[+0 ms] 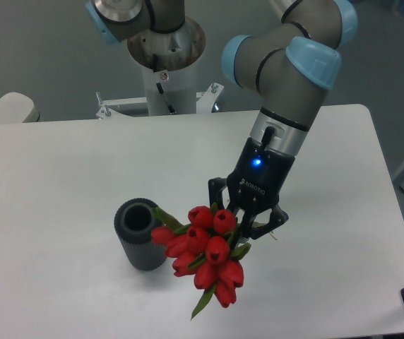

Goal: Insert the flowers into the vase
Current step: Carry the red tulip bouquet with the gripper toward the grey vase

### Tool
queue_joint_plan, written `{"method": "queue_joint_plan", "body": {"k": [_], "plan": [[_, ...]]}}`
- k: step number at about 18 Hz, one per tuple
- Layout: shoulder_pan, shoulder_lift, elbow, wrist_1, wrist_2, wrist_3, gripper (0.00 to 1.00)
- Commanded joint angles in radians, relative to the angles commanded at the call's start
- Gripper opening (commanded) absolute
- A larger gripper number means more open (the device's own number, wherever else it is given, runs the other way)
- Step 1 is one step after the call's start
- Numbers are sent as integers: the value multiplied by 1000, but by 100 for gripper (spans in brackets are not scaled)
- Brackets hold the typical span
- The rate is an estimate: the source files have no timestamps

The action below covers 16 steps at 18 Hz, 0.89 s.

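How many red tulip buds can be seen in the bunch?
About 9 red tulip buds, clustered right of the dark grey ribbed vase, below the black hand; others may be hidden.

Flowers (205,254): red buds, narrow green leaves. Vase (139,236): dark grey, finely ribbed side. End effector (248,212): black body, white lettering, blue indicator light lit. Arm (294,63): grey links, light blue joint caps. Desk (61,183): plain white surface, no pattern. Background floor (46,56) at 12 o'clock: grey.
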Motion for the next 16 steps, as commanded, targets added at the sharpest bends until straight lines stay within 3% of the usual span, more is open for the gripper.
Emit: {"method": "queue_joint_plan", "body": {"k": [10,16], "plan": [[-52,15,-3,8,-20,-173,17],[-94,18,0,51,-20,-256,17]]}}
